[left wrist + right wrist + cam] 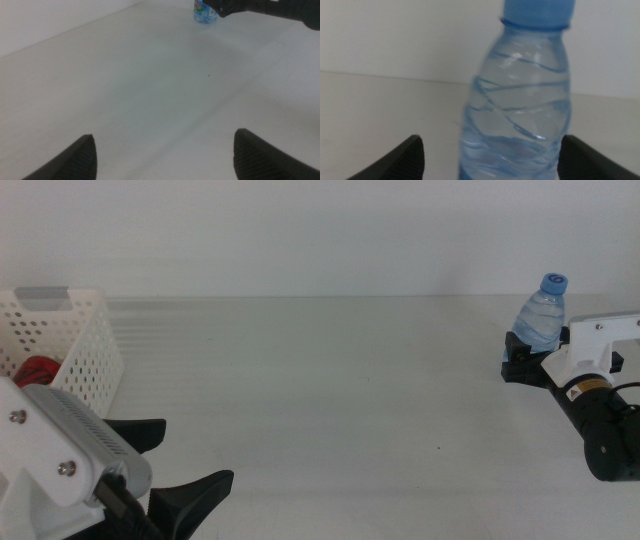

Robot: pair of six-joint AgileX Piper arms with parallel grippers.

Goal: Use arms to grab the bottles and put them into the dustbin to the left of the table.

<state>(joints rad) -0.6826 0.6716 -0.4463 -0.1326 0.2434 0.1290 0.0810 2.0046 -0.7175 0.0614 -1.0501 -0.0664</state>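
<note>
A small clear water bottle (541, 312) with a blue cap stands upright at the table's far right. My right gripper (527, 355) is at its base, open, one jaw on each side. In the right wrist view the bottle (520, 115) fills the space between the jaws of the right gripper (491, 136), with a gap on one side. The white perforated dustbin (85, 355) stands at the left, with a red can (38, 370) inside it. My left gripper (198, 450) waits open at the front left, next to the dustbin, holding nothing. Its wrist view shows the left gripper (164, 134) over bare table and the bottle (204, 12) far off.
The white table (330, 400) runs plain between the dustbin and the bottle. A white wall rises behind its far edge. The right arm's dark body (610, 430) reaches in from the right edge.
</note>
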